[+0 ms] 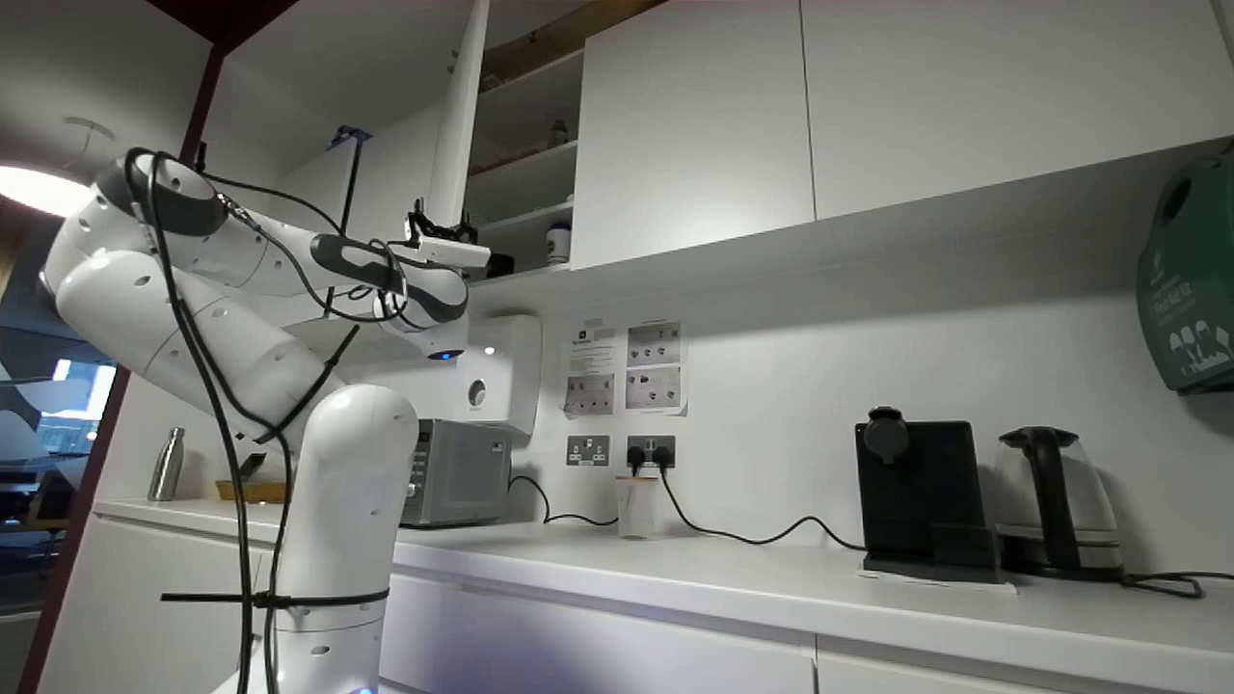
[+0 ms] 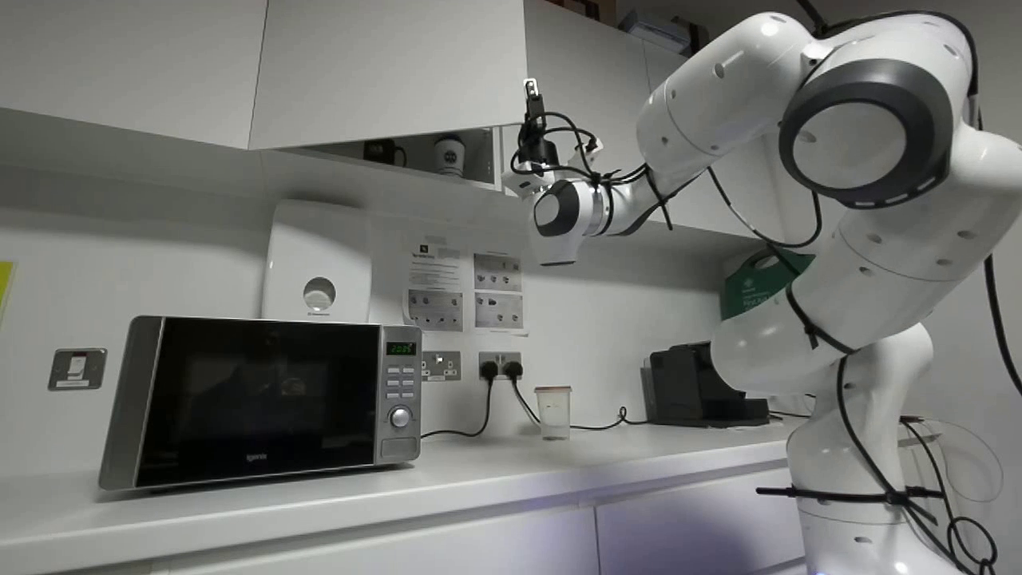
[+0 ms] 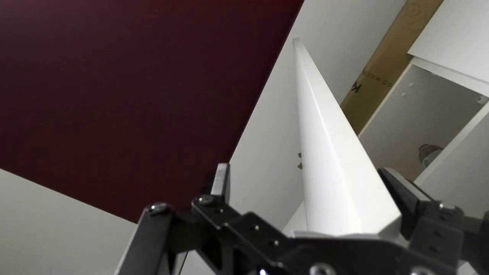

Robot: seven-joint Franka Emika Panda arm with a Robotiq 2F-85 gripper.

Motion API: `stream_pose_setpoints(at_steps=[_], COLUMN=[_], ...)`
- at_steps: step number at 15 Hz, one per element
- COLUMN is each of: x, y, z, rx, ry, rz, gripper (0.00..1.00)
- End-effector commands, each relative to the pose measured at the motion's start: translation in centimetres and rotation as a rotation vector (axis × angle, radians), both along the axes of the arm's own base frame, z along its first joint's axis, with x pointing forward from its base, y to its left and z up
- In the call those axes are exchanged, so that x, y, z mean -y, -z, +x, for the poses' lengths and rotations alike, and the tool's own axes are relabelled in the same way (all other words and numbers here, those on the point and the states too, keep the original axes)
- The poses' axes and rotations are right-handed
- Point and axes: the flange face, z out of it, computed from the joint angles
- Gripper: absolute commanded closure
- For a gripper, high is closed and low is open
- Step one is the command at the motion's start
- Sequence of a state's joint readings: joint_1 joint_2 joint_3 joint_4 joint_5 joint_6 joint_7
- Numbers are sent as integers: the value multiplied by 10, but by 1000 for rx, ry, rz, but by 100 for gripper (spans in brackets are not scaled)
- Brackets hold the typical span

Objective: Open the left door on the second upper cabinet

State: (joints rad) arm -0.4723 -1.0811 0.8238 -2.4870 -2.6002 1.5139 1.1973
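Note:
The left door [image 1: 457,125] of the second upper cabinet [image 1: 523,188] stands swung out from it. In an exterior view the door is nearly edge-on; in an exterior view its flat white outer face [image 2: 391,64] shows. Shelves and a few small items show inside the cabinet. My gripper [image 1: 442,226] is raised at the door's lower free edge, fingers pointing up [image 2: 532,100]. In the wrist view the gripper [image 3: 311,183] is open, with the door [image 3: 340,160] between its fingers. The right finger is on the cabinet side, close against the door; contact is unclear. The left finger is apart from it.
Closed white cabinet doors [image 1: 694,145] adjoin the open cabinet. A white mug [image 2: 449,156] and a black mug [image 2: 382,152] stand on its bottom shelf. Below are a dispenser [image 1: 503,371], a microwave [image 2: 263,399], a cup [image 1: 636,508], a coffee machine [image 1: 921,496] and a kettle [image 1: 1060,501].

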Motion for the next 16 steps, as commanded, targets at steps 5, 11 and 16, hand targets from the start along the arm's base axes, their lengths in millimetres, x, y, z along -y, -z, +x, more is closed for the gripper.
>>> stream_pose_setpoints(at_steps=[5,11,16], x=[-48,-169,-206], y=[-12,4,6], z=[-31,15,35], rx=[65,-133,-133], ry=[-13,-230,-298], rz=[-91,-249,-356], gripper=[0,0,0])
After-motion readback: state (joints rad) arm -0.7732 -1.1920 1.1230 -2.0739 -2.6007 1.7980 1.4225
